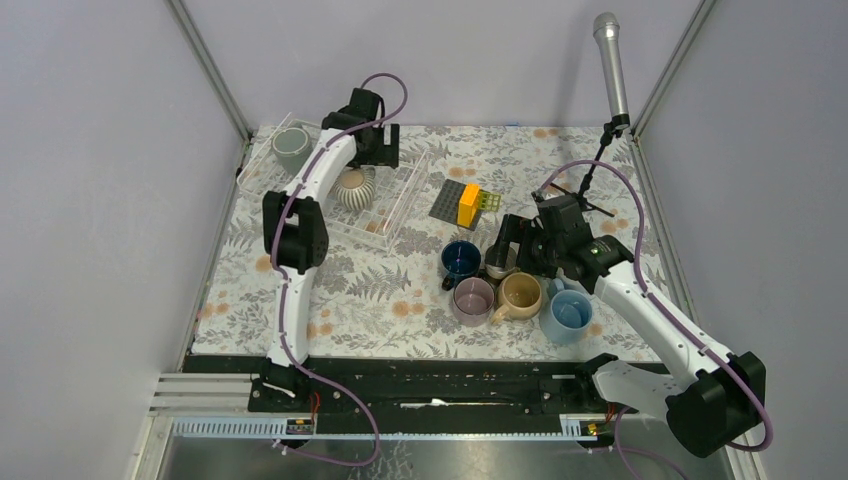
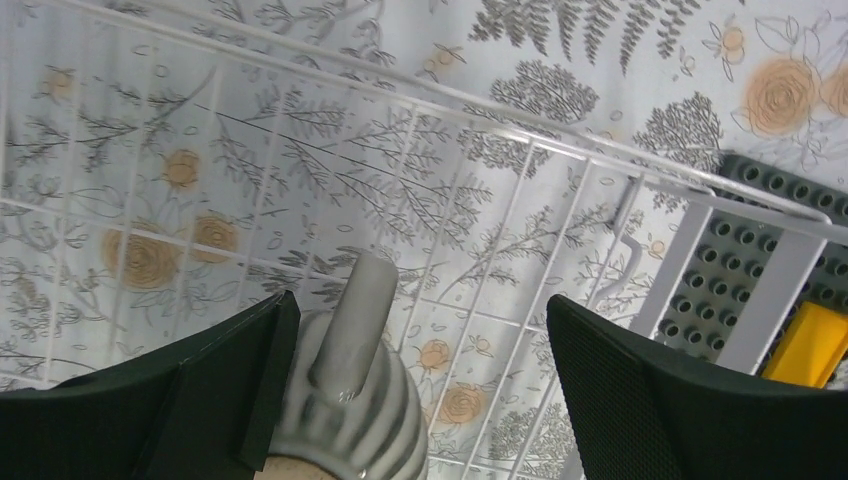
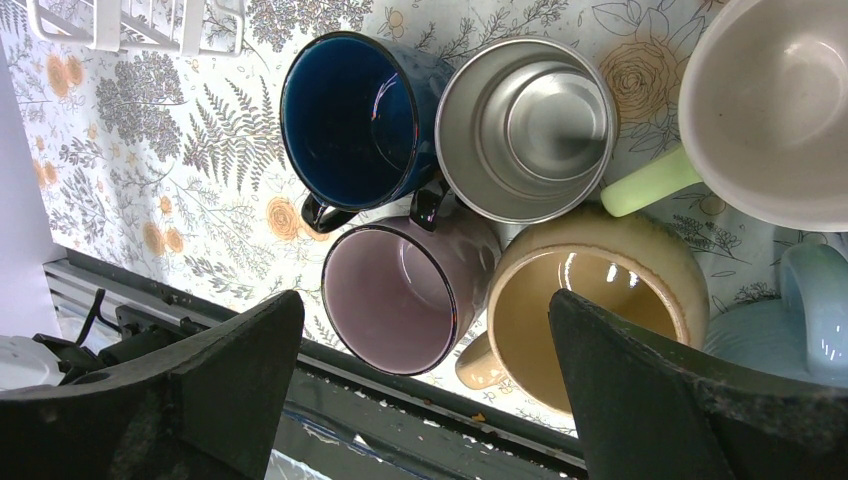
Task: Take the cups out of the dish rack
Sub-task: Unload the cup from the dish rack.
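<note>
The dish rack (image 1: 404,200) sits at the back left with a grey cup (image 1: 291,148) and a ribbed grey-white cup (image 1: 354,187) in it. My left gripper (image 1: 363,163) hangs open over the ribbed cup (image 2: 350,425); in the left wrist view the cup's handle (image 2: 352,315) lies between the fingers, close to the left one, above the rack wires (image 2: 520,200). On the cloth stand navy (image 3: 355,115), steel (image 3: 525,125), mauve (image 3: 405,300), tan (image 3: 590,300), pale green (image 3: 770,100) and light blue (image 3: 815,310) cups. My right gripper (image 1: 508,250) hovers open above them, holding nothing.
A dark grey studded plate (image 1: 450,200) with a yellow block (image 1: 468,205) and a green block (image 1: 489,200) lies just right of the rack. A microphone (image 1: 610,60) on a small stand rises at the back right. Frame posts border the floral cloth.
</note>
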`<state>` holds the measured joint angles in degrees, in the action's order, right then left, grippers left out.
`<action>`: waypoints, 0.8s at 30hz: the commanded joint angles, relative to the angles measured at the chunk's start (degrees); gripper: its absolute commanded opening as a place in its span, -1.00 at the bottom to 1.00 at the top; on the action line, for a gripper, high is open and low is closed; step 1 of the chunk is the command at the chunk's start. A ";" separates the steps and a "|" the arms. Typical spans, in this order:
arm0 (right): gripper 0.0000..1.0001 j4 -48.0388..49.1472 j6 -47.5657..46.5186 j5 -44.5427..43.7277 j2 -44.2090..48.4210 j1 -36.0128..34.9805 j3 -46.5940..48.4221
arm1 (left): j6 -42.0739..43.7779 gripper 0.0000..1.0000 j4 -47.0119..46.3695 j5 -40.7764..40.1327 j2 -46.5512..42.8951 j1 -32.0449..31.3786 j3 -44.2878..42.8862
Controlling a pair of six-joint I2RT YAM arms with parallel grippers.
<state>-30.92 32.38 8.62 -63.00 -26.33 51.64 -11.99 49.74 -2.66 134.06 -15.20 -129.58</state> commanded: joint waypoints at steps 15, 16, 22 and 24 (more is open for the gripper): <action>0.99 0.25 -0.10 0.55 0.32 -0.52 0.26 | 11.34 0.59 -0.45 -7.76 -6.23 -2.20 5.55; 0.99 -0.45 -0.43 0.56 0.01 -0.53 0.75 | 11.52 0.54 -0.35 -7.81 -6.45 -2.12 5.86; 0.99 -3.03 -1.29 -0.23 -1.05 -0.49 2.96 | 14.29 0.20 -0.52 -7.43 -6.45 -2.11 7.56; 0.99 -3.10 -0.90 0.05 -1.43 -0.50 3.11 | 14.75 0.11 -0.54 -7.16 -6.51 -2.11 7.65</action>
<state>-32.67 32.14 8.62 -63.72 -26.33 52.03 0.08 50.11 -8.54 131.04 -17.50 -122.39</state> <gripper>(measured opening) 0.994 0.585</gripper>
